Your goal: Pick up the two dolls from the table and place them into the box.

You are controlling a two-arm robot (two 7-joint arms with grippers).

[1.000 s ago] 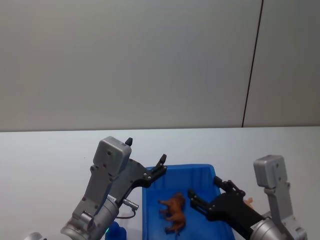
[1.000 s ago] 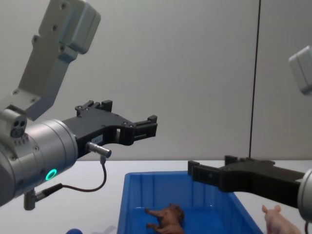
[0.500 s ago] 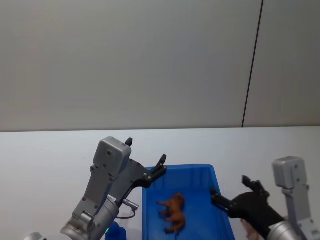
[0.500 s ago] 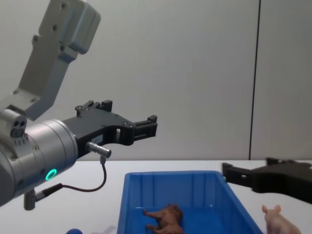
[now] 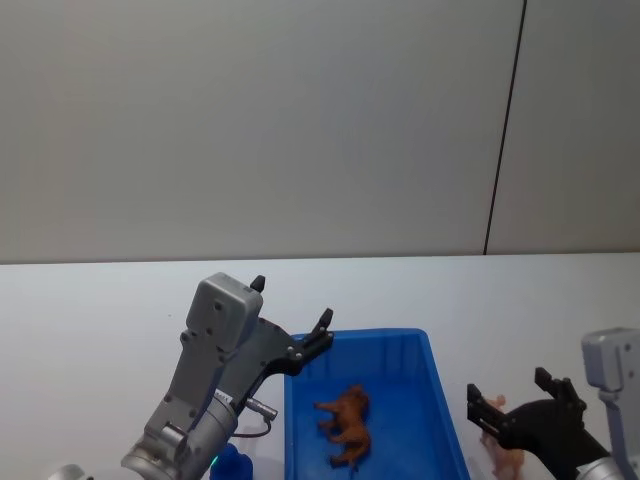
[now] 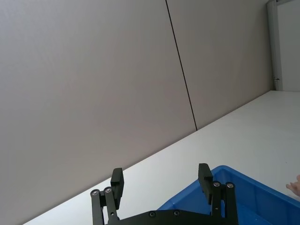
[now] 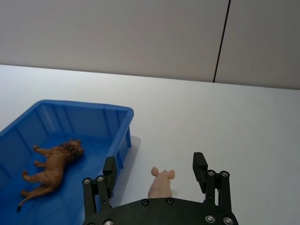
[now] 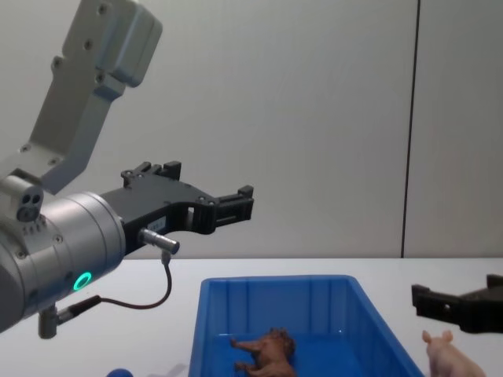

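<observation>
The brown doll [image 5: 347,424] lies on its side inside the blue box [image 5: 360,335], also seen in the chest view as the brown doll [image 8: 266,351]. The pink pig doll [image 5: 503,458] stands on the white table [image 5: 100,300] just right of the box. My right gripper [image 5: 507,392] hovers open above the pig; in the right wrist view the pig [image 7: 160,183] sits below the gap of the right gripper [image 7: 154,161]. My left gripper [image 5: 292,300] hangs open and empty above the box's left rear corner.
A small blue object [image 5: 228,462] lies on the table by the box's near left side, under my left arm. A grey wall with a dark vertical seam stands behind the table. White tabletop stretches right of the pig.
My right gripper has moved right, from over the box's inside to over the pig on the table. The left arm and both dolls have stayed put.
</observation>
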